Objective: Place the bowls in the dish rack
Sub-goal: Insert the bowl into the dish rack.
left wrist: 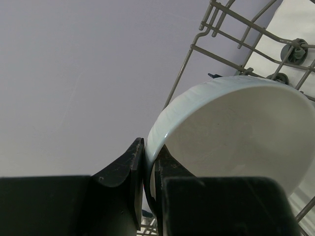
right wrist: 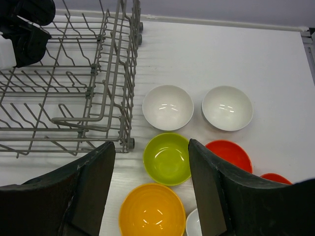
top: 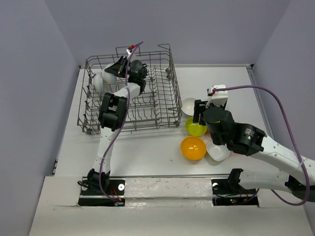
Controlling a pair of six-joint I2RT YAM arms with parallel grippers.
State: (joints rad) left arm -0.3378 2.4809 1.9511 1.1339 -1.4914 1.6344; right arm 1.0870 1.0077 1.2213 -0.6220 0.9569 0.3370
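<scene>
The job looks barely begun: the left gripper (left wrist: 147, 157), nearly closed, pinches the rim of the held white bowl (left wrist: 236, 128) at the far left corner inside the dish rack (top: 173, 83), not yet released, and I cannot tell whether any other bowl is racked. Left to load, on the table (top: 147, 147) right of the rack, are two round white bowls (right wrist: 168, 107), the lime green bowl (right wrist: 167, 158), the orange-yellow bowl (right wrist: 151, 210), two red-orange bowls (right wrist: 229, 153) and a squarish white bowl (top: 218, 151). The right gripper (right wrist: 150, 147) hangs wide open and empty over the lime green bowl, probably the next pick
</scene>
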